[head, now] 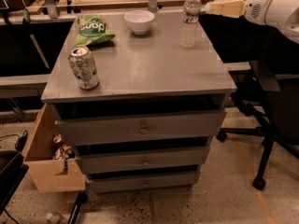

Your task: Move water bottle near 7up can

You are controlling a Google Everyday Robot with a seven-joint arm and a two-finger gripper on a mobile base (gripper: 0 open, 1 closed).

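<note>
The worktop is taken in first, and nothing on it can be counted as done. The gripper is seen at 3 o'clock of the water bottle, just beside its shoulder. Whether it is parted or closed cannot be told, and no hold on anything is seen. The bottle is stood upright at 1 o'clock and the 7up can at 8 o'clock, well apart. Grasp, carry and set-down are all judged to be left.

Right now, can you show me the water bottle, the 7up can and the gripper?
water bottle [189, 26]: camera view, its ribbed middle.
7up can [84, 69]: camera view, its side wall.
gripper [209, 8]: camera view, its front end, right of the water bottle's neck.
</note>
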